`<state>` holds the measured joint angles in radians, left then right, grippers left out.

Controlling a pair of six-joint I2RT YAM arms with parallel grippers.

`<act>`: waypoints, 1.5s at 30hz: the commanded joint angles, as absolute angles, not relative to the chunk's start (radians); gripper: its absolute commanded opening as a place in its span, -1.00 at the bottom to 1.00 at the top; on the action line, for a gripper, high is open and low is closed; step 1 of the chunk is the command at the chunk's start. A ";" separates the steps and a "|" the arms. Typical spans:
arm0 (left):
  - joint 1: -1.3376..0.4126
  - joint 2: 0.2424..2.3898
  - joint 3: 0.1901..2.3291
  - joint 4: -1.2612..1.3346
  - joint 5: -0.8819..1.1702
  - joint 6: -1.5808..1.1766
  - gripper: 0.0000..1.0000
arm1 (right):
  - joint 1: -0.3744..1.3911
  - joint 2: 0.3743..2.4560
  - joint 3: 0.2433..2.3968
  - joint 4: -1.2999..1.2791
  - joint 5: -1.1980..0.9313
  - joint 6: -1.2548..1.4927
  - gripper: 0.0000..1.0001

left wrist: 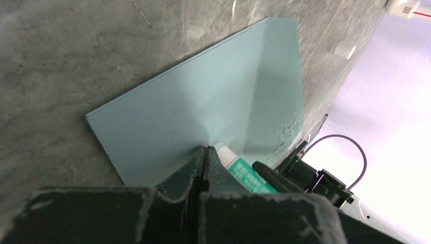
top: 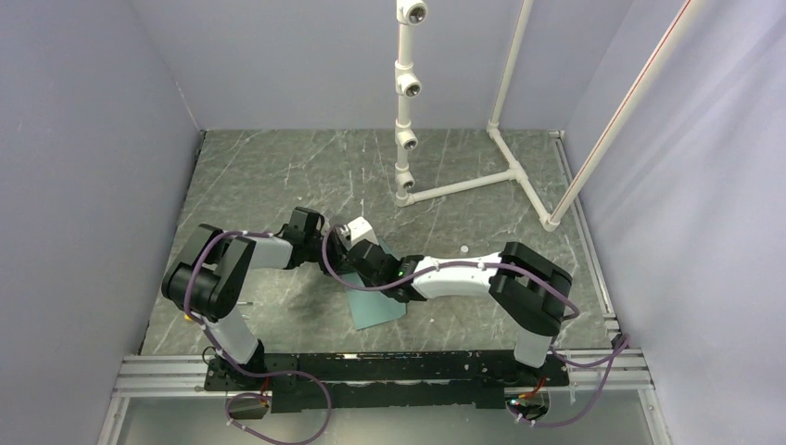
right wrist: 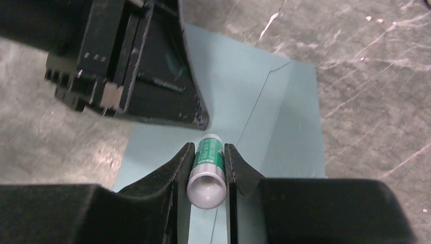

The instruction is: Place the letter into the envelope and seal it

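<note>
At frame centre, the right pincer (right wrist: 208, 152) clamps a green-labelled glue stick (right wrist: 207, 178) over the teal envelope (right wrist: 284, 117). The left pincer (left wrist: 205, 151), fully closed, touches its main body.

Grey marbled tabletop (top: 278, 176), pale lavender walls (top: 83, 139), white pipe frame (top: 461, 187)

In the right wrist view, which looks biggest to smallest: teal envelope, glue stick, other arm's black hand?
Largest: envelope and left hand, alike; the hand is nearer the camera, so unranked.
Smallest: glue stick.
</note>
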<state>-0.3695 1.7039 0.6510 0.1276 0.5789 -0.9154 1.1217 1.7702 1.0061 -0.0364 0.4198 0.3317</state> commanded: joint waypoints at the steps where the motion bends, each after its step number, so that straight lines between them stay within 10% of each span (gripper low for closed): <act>1: -0.383 1.777 0.617 -0.028 0.424 -0.869 -0.95 | 1.091 1.821 0.985 -0.037 0.459 0.312 -1.00; 45: -0.383 1.812 0.618 -0.017 0.431 -0.867 -0.95 | 1.152 1.610 0.919 -0.175 0.362 0.388 -1.00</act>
<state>-0.3698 1.7313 0.6716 0.1181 0.6048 -0.9295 1.1275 1.7096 0.9646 -0.0845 0.4271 0.3569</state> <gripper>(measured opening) 0.029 0.272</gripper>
